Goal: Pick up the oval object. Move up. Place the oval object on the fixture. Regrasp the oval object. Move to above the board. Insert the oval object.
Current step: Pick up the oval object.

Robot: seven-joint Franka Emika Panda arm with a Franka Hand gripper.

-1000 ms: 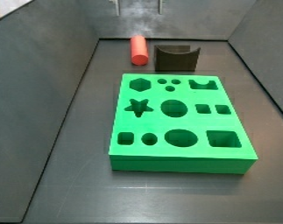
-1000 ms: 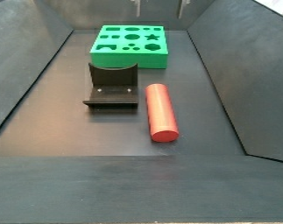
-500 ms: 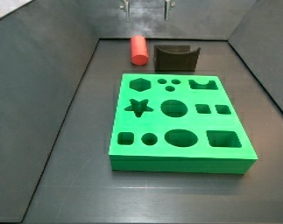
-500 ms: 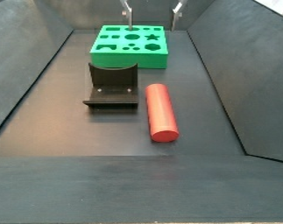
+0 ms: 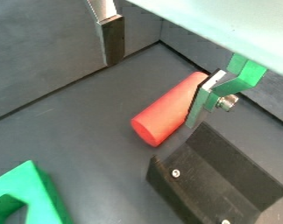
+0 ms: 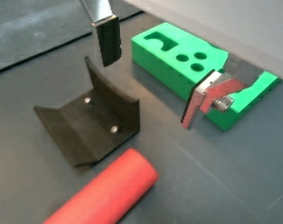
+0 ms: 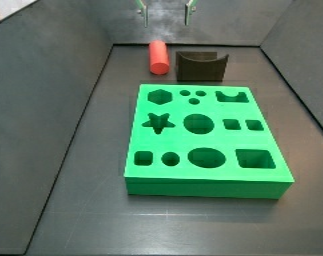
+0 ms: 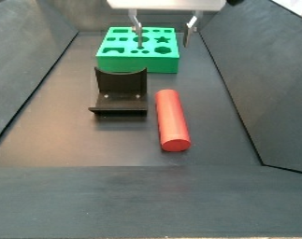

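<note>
Evidently the gripper point(image 8: 165, 30) is hanging spread and empty above the floor, readying for the pick; the oval object point(image 8: 173, 119) is lying flat beside the fixture point(image 8: 120, 91), untouched, near the board point(image 8: 140, 49).

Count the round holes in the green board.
5. On the board, seen in a side view: three small ones in the far row, a large one at centre, a small one in the near row. The open tool hangs beyond.
</note>
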